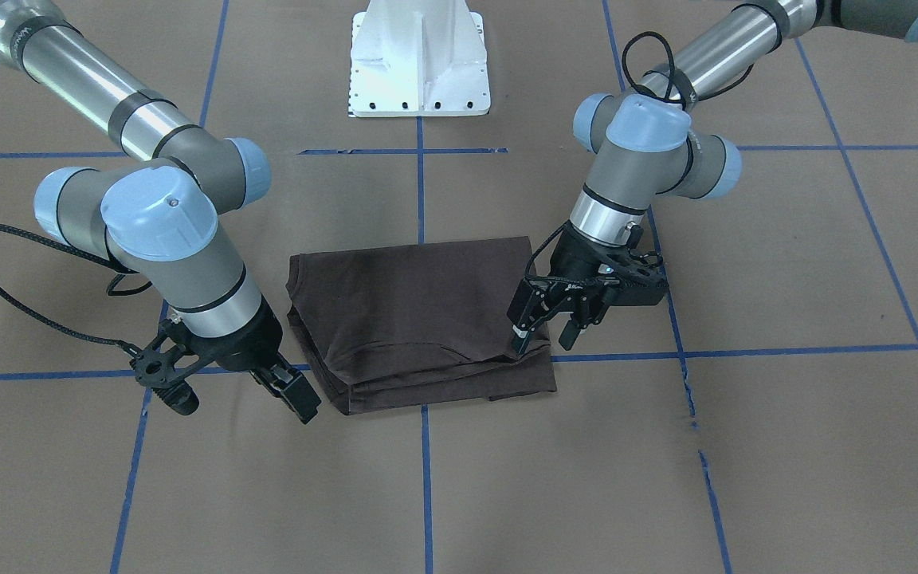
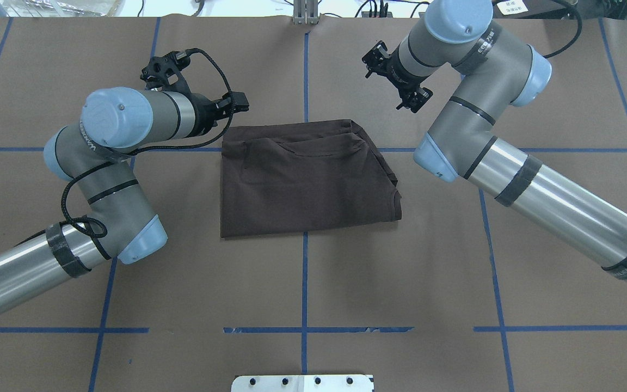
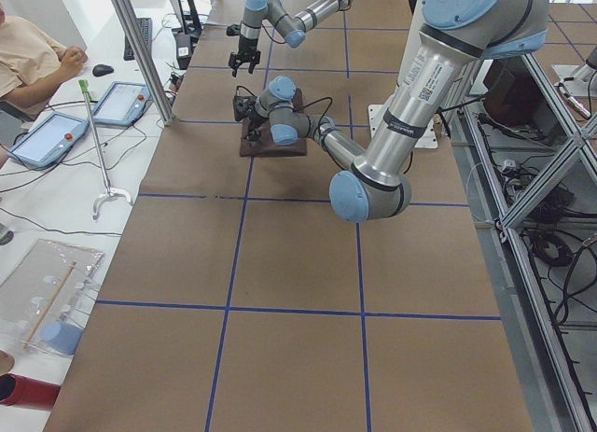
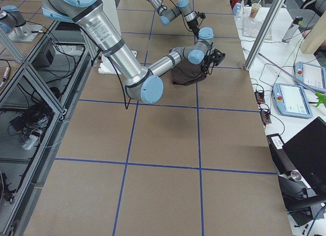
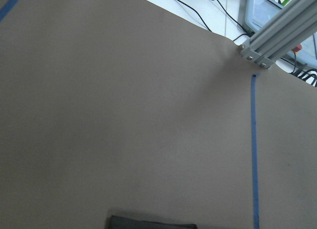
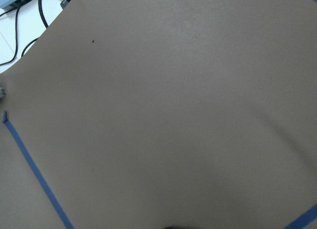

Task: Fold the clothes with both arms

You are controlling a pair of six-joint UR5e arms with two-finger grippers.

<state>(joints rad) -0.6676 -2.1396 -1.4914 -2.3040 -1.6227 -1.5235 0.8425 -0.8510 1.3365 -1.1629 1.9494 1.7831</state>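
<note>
clock: reading it off the overhead view, with 12 pointing away from the robot

shirt (image 2: pixel 302 179): it's lying folded into a rough rectangle in the middle of the tabletop (image 2: pixel 302 283), sitting right across the crossing of the blue tape (image 2: pixel 303 272) lines. Folded layers are showing along its 12 o'clock side, and the 3 o'clock side is looking a bit bunched and crooked.

left arm (image 2: pixel 123 117): coming in from 8 o'clock, with the wrist pointing at the shirt's 11 o'clock corner

left claw (image 1: pixel 543 343): the jaws are standing clearly apart and aren't gripping anything. In the front view one fingertip (image 1: pixel 519 343) looks to be hovering above the shirt's edge at that corner, and the other is hanging over bare tabletop just outside it.

right arm (image 2: pixel 509 174): reaching in from 4 o'clock, with the wrist ending up around 1 o'clock of the shirt

right claw (image 1: pixel 304 402): pointing down at the tabletop just beside the shirt's 1 o'clock corner, near the cloth but not touching or holding it. The jaws are standing wide apart.

wrist cams: both are mostly showing brown tabletop and tape, and the left one is catching a dark sliver of shirt at its bottom edge

pedestal (image 1: pixel 419 64): white, sitting at 6 o'clock, well apart from the shirt
</note>
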